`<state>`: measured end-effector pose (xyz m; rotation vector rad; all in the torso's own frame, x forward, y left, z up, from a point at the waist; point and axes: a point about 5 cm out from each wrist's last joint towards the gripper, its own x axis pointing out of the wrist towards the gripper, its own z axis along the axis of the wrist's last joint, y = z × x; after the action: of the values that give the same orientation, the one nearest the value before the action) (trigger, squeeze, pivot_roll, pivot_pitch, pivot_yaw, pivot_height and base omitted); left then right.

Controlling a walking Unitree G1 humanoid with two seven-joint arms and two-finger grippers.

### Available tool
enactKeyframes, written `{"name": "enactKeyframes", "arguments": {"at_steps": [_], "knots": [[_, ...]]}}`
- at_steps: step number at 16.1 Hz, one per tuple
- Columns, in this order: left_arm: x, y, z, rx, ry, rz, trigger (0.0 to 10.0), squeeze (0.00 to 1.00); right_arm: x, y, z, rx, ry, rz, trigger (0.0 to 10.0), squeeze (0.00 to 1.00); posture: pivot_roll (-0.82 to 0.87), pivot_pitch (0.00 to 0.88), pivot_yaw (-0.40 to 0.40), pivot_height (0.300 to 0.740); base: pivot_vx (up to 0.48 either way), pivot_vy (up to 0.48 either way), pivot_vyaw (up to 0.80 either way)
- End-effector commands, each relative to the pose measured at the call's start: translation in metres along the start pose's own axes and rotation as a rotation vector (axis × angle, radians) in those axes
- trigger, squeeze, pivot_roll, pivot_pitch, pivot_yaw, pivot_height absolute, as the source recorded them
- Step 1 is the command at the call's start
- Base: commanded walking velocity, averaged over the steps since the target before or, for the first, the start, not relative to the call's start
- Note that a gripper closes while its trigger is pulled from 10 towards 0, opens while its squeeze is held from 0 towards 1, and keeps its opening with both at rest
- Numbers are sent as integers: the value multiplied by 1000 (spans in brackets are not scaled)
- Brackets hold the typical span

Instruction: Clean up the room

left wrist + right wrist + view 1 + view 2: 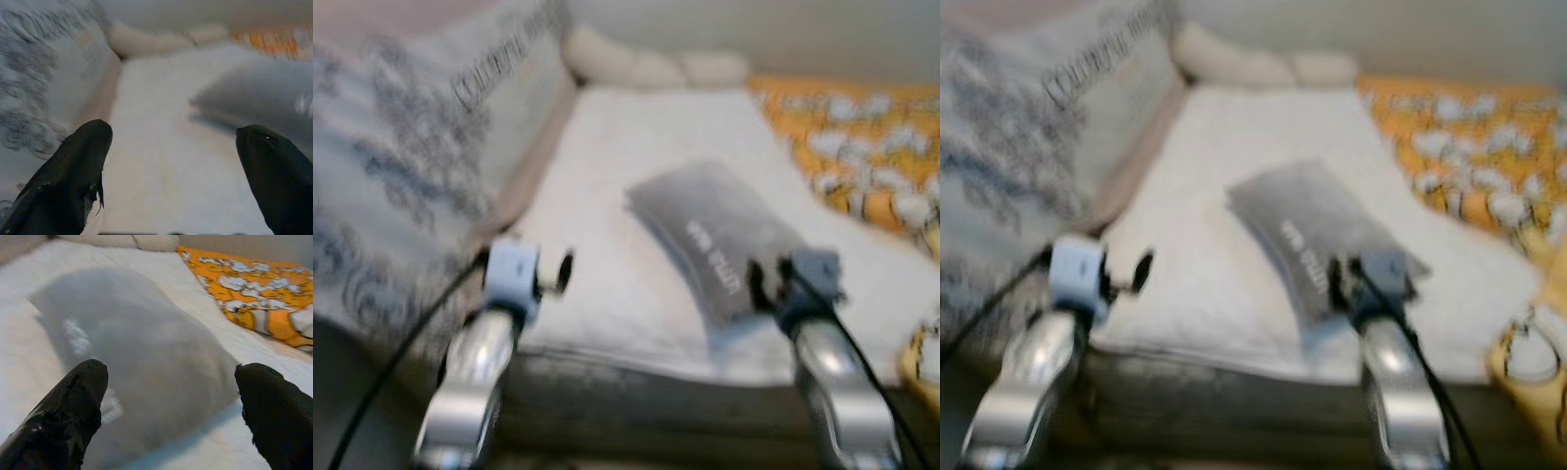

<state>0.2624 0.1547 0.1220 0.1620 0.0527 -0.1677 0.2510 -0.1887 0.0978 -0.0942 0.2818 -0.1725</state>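
Grey pillow [715,235] lies on the white bed [607,284], beside the orange patterned blanket [862,147] (the head views are blurred). Right gripper [171,396] hangs just before the pillow, fingers spread wide. Left gripper [171,166] is over bare sheet, fingers spread too.

Soft matt cloth throughout — grey pillow [142,357], white quilted bedcover [636,245] — and orange printed blanket [254,289].
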Motion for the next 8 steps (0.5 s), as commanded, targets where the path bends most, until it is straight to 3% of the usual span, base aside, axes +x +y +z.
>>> {"name": "enactKeyframes", "arguments": {"at_steps": [1, 8], "knots": [[-4, 1, -10, -7, 40, 2, 10000, 0, 3, 2, 9, 1, -32, 6, 10000, 0, 23, 0, 1, 740, 311, 0, -606], [-4, -1, -11, -7, 45, -3, 10000, 0, 2, 0, 10, -9, -38, 3, 10000, 0, 19, 0, 2, 740, 309, 0, 0]]}}
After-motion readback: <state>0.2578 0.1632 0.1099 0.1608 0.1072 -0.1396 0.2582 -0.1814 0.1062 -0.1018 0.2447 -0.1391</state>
